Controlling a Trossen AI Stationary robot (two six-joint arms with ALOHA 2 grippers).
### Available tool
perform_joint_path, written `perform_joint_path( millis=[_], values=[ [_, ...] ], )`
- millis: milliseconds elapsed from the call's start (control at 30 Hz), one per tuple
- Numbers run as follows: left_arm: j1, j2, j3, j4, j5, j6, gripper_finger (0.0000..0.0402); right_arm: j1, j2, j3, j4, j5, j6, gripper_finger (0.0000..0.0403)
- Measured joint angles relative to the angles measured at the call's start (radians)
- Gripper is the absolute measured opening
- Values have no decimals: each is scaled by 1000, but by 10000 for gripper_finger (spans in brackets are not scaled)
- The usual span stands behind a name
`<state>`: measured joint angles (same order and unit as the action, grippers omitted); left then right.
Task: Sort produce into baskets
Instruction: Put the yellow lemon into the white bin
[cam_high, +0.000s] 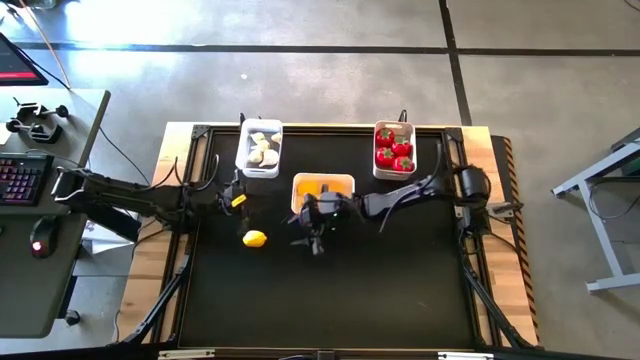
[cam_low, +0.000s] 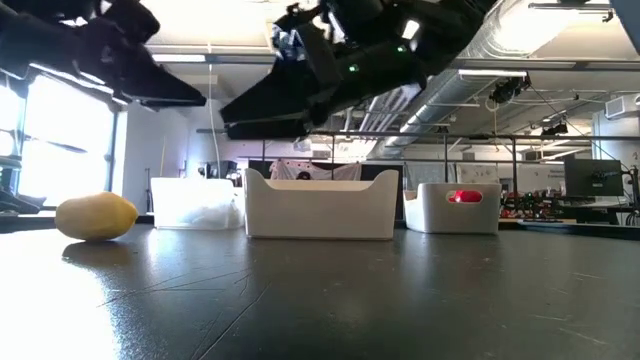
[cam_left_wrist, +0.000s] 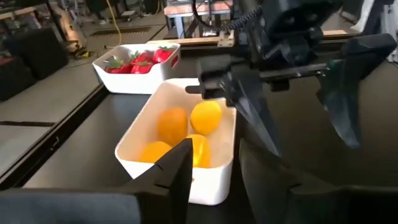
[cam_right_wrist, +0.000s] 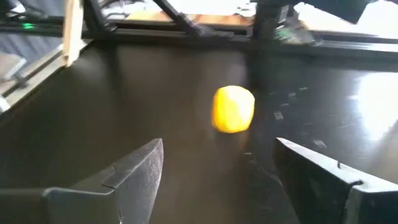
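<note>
One lemon (cam_high: 255, 238) lies loose on the counter (cam_high: 400, 290); the right gripper (cam_high: 316, 243), fingers apart, hovers near it; the left gripper (cam_high: 237, 200) also gapes.

A grey concrete floor (cam_high: 330, 70) crossed by dark seam lines surrounds the black-topped table (cam_high: 330, 300), whose wooden edges (cam_high: 150, 270) show at three and nine o'clock. At nine o'clock a desk (cam_high: 40, 270) carries a keyboard (cam_high: 22, 180) with lit keys and a mouse (cam_high: 40, 246). Bright windows (cam_low: 60, 140) glare at ten o'clock in the low view (silver ceiling ducts (cam_low: 540, 40) run overhead), with cluttered workbenches (cam_low: 570, 205) behind.
</note>
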<state>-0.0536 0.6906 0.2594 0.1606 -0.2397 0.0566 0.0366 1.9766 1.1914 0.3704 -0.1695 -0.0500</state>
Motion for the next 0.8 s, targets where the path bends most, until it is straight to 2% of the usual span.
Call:
perform_joint_path(
  millis=[233, 400, 567, 800],
  values=[
    [-22, -51, -105, 94, -40, 6, 81, 32, 145, 168, -10, 12, 35, 295],
    [-22, -114, -117, 96, -45, 24, 52, 45, 256, 340, -62, 11, 35, 295],
    [-22, -190, -117, 80, -59, 43, 28, 42, 364, 514, -189, 11, 36, 295],
    [-21, -286, -117, 14, -63, 53, 11, 43, 461, 658, -219, 13, 16, 295]
  ],
)
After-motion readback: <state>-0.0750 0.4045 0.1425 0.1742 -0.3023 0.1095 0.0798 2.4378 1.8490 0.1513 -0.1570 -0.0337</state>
